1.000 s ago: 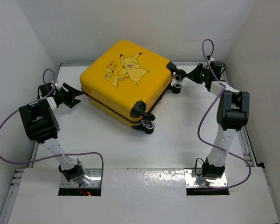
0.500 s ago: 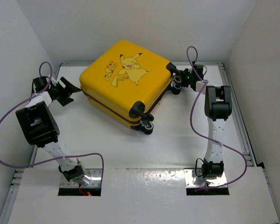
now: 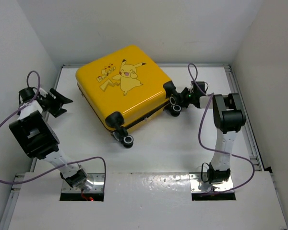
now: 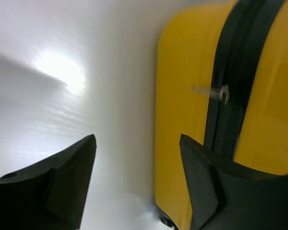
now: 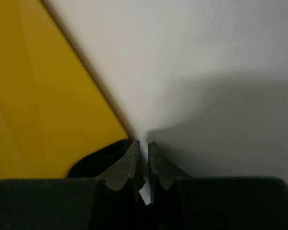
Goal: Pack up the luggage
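**Top external view: luggage closed and lying flat, right gripper at its wheel corner**

Item 1, task object. The luggage lies flat on the white table, in the far half and left of centre. It is turned at an angle to the table edges. Both shells are together, with the Pikachu print facing up. One near wheel projects at the front corner, and a second wheel sits at the right-hand corner.

Item 2, left arm. The left gripper sits off the case's left side, apart from it, and points towards it. The left wrist view shows its fingers spread wide with nothing between them. Beyond them is the yellow side of the shell, with the black zipper band running along it and a small metal zipper pull lying across the band.

Item 3, right arm. The right gripper is at the right-hand corner, just beside the second wheel. The right wrist view shows its fingers drawn together with only a sliver between the tips, and nothing is visibly held. The tips lie next to a black corner fitting under the yellow shell. I cannot tell whether they touch it.
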Robot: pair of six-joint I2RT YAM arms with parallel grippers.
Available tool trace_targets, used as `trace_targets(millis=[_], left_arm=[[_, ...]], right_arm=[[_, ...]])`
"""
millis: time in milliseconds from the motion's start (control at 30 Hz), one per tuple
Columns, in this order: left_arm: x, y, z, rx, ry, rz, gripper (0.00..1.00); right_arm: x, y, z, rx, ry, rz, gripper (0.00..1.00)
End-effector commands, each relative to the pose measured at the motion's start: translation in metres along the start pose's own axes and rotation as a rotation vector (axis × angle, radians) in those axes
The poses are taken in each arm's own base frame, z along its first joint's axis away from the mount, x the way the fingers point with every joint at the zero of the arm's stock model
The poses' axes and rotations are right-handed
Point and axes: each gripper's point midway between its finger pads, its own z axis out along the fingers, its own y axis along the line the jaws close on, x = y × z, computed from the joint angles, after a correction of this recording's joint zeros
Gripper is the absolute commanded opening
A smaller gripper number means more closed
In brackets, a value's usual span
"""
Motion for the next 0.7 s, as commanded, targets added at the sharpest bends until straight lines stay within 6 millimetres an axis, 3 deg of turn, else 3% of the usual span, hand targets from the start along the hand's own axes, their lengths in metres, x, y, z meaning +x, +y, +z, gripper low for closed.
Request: trace_targets(millis=[0, 33, 133, 167, 300, 500, 533, 600, 667], left_arm=[[0.037, -0.003, -0.013, 0.030, 0.109, -0.008, 0.72], [0.055, -0.006, -0.008, 0.042, 0.161, 0.012, 0.65], [0.084, -0.006, -0.002, 0.038, 0.237, 0.007, 0.53], [0.101, -0.006, 0.003, 0.035, 0.283, 0.003, 0.53], [0.118, -0.017, 0.023, 0.062, 0.329, 0.008, 0.50], [0.085, -0.065, 0.066, 0.159, 0.245, 0.061, 0.50], [0.082, -0.062, 0.075, 0.156, 0.248, 0.039, 0.50], [0.071, -0.084, 0.088, 0.203, 0.230, 0.054, 0.50], [0.064, -0.090, 0.103, 0.213, 0.220, 0.071, 0.50]], right_arm=[[0.034, 0.037, -0.015, -0.086, 0.082, 0.025, 0.12], [0.034, 0.042, -0.018, -0.096, 0.075, 0.017, 0.12], [0.035, 0.047, -0.022, -0.102, 0.069, 0.012, 0.12], [0.035, 0.050, -0.023, -0.107, 0.066, 0.006, 0.12], [0.035, 0.052, -0.029, -0.106, 0.062, -0.015, 0.12], [0.038, 0.052, -0.033, -0.106, 0.063, -0.036, 0.12], [0.038, 0.052, -0.034, -0.106, 0.062, -0.041, 0.12], [0.038, 0.052, -0.035, -0.107, 0.063, -0.043, 0.12], [0.039, 0.053, -0.035, -0.110, 0.068, -0.045, 0.12]])
